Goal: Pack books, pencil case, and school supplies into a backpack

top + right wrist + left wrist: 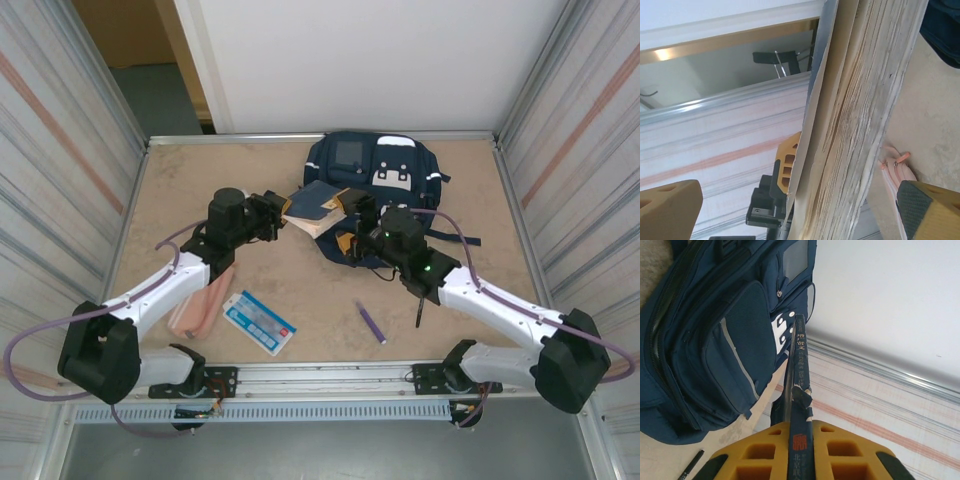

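Note:
The navy book (318, 205) hangs tilted above the table in front of the backpack (385, 165). My left gripper (282, 217) is shut on its left end; the left wrist view shows yellow fingers (840, 450) clamped on the spine (801, 370), with the backpack (715, 340) beyond. My right gripper (354, 214) stands open at the book's right end. Its fingers (667, 207) are spread wide around the page edges (860, 125) without touching them. The salmon pencil case (200, 305), the light-blue booklet (260, 322), the purple pen (372, 323) and the black pen (421, 308) lie on the table.
Corrugated walls close in the table on the left and right, and a white wall stands at the back. A metal rail (320, 378) runs along the near edge between the arm bases. Bare tabletop (200, 190) lies left of the backpack.

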`<action>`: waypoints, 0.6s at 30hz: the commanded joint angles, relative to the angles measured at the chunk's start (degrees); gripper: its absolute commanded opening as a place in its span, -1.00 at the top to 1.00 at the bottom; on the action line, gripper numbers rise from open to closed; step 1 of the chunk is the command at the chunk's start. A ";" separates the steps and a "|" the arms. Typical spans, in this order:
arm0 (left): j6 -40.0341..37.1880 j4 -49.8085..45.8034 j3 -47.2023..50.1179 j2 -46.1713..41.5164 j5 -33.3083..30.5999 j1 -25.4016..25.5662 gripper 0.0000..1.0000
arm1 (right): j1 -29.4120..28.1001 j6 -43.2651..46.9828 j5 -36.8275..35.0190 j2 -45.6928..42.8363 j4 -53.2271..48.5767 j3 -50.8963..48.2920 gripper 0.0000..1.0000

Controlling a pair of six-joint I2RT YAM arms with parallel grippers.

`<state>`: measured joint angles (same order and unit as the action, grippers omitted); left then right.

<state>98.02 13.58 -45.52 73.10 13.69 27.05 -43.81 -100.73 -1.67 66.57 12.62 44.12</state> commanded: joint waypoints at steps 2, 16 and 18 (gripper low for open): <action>1.83 3.46 -0.34 -2.31 0.52 -0.24 1.00 | -1.07 -3.97 -0.82 2.91 -4.47 2.88 -0.98; 4.32 6.04 2.01 -2.32 1.73 0.64 1.00 | -0.90 -2.81 1.00 15.11 16.30 5.46 0.39; 4.46 6.08 2.61 -2.49 1.71 0.55 1.00 | -1.05 -1.04 -0.61 14.44 15.39 5.31 0.71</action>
<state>100.82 15.92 -43.55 73.03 14.13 27.38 -44.62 -104.18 -0.21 81.65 24.49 47.92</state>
